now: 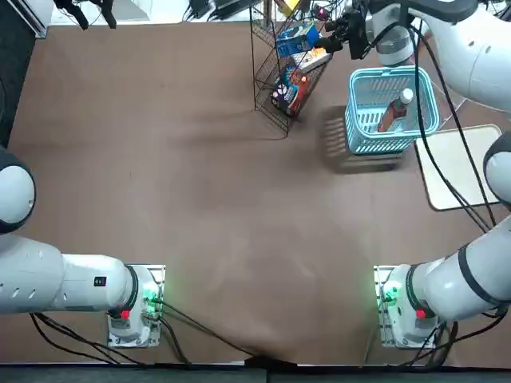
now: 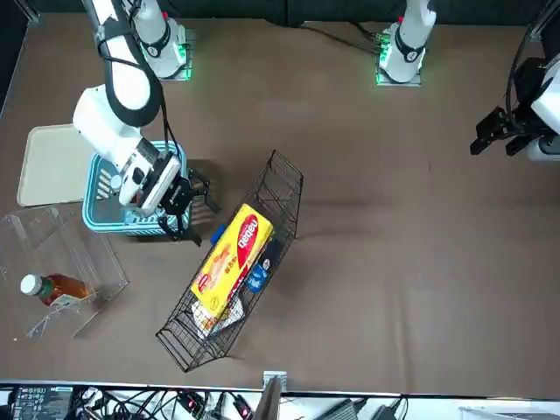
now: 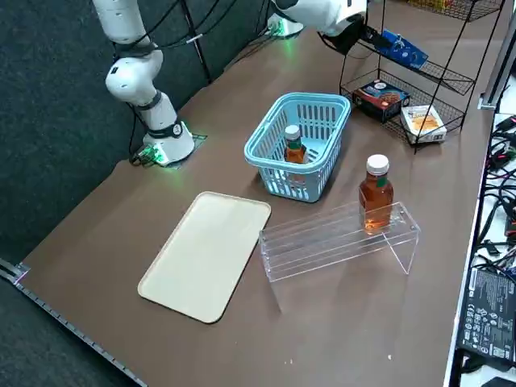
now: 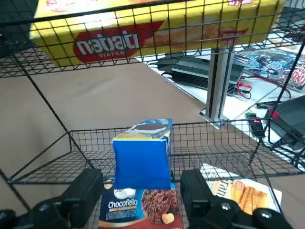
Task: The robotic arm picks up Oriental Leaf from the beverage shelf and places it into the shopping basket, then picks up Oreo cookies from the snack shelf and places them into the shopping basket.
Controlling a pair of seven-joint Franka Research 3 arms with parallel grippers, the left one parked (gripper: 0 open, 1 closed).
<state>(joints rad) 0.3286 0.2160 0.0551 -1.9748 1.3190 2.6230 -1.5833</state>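
1. Nearest the arm's base, the turquoise slotted plastic basket [image 3: 269, 163] holds a white-capped tea bottle [image 3: 295, 153].
2. Beyond it, the right pincer [image 4: 143, 175] is released at the black wire rack [image 2: 188, 341], its fingers apart.
3. Ahead, the bright blue rectangular carton [image 4: 142, 164] sits on a rack tier. It is probably light, smooth and crushable, the cookies brittle; a gentle squeeze across mid-height sides should suit.

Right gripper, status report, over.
Right gripper open at snack rack, fingers either side of blue Oreo box. Tea bottle in basket. Nothing seen between fingers and box.
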